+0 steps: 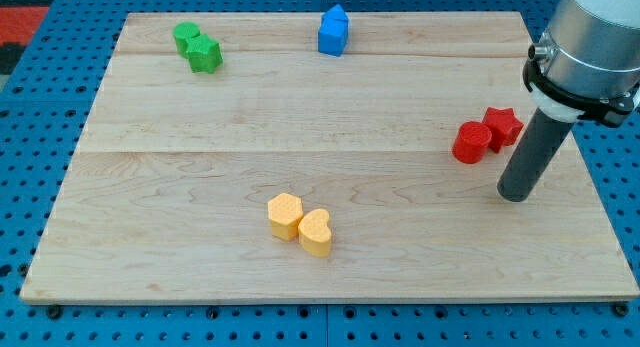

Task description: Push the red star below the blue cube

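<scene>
The red star (502, 125) lies near the view's right edge of the wooden board (200, 237), touching a red cylinder (471, 143) on its lower left. The blue cube (333, 31) stands at the view's top, near the middle, far up and left of the star. My tip (514, 193) rests on the board just below and slightly right of the red star, a short gap from it and to the right of the red cylinder.
Two green blocks (197, 46) sit touching at the view's top left. A yellow hexagon block (285, 215) and a yellow heart (315, 232) sit touching at the bottom middle. The board's right edge (590, 187) is close to my tip.
</scene>
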Robot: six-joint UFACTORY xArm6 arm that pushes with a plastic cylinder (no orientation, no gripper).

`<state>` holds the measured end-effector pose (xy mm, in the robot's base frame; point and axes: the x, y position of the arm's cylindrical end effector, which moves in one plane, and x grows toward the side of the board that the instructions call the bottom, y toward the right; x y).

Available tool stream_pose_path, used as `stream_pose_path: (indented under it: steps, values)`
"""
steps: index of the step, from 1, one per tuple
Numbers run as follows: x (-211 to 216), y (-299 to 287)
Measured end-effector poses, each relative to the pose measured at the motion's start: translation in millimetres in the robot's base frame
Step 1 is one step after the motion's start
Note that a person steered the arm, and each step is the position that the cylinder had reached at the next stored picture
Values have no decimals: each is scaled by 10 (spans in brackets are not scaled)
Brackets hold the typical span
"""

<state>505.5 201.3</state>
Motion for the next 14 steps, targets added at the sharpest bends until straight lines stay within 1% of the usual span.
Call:
stream_pose_path:
  steps: [2,4,5,6,7,8,9,10,11,12,13,14]
  values:
    - [-85,20]
    - [-303,251]
    - [-485,351]
    - [-742,607]
    - [-711,275]
    - [-903,-530]
    - [-1051,-529]
    - [-1267,-384]
    - [-1775,-1263]
    - [-1812,-1494]
    - [-1730,-735]
    - [-1218,-958]
